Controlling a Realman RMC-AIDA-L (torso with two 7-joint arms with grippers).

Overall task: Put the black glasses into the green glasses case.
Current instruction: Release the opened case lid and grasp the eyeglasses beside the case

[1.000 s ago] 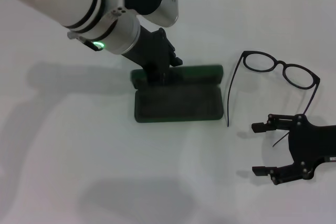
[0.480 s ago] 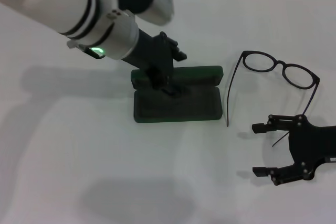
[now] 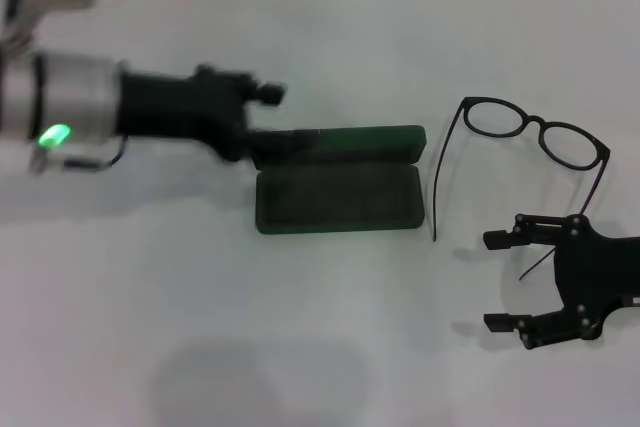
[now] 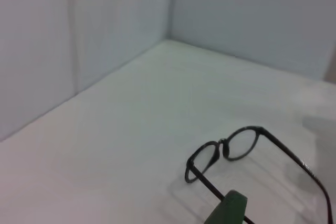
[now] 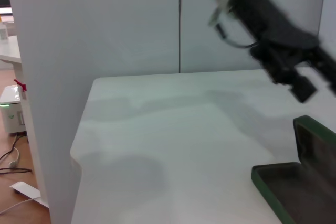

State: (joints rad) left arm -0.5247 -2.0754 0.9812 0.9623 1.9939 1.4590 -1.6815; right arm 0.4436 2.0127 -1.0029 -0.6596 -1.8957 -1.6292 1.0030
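Our left gripper is blurred in the head view, and we cannot tell whether its fingers are spread or pressed together. It hangs above the table, at the left end of the green glasses case, its dark body reaching over the case's upright lid. In the left wrist view only one corner of the case shows, cut off by the frame edge. In the right wrist view the case is also cut off, with only one end of tray and lid visible, and the left gripper is seen above it.

The case lies open, its lid standing up along the far side of its tray. The lined tray holds nothing.

The black glasses lie on the table just to the right of the case, apart from it, temple arms unfolded; the nearer temple runs alongside the case's right end. The left wrist view shows them past the case corner.

Our right gripper sits to the right of the case and nearer to us than the glasses, its fingers spread wide and holding nothing. The middle of the other temple arm disappears behind it.
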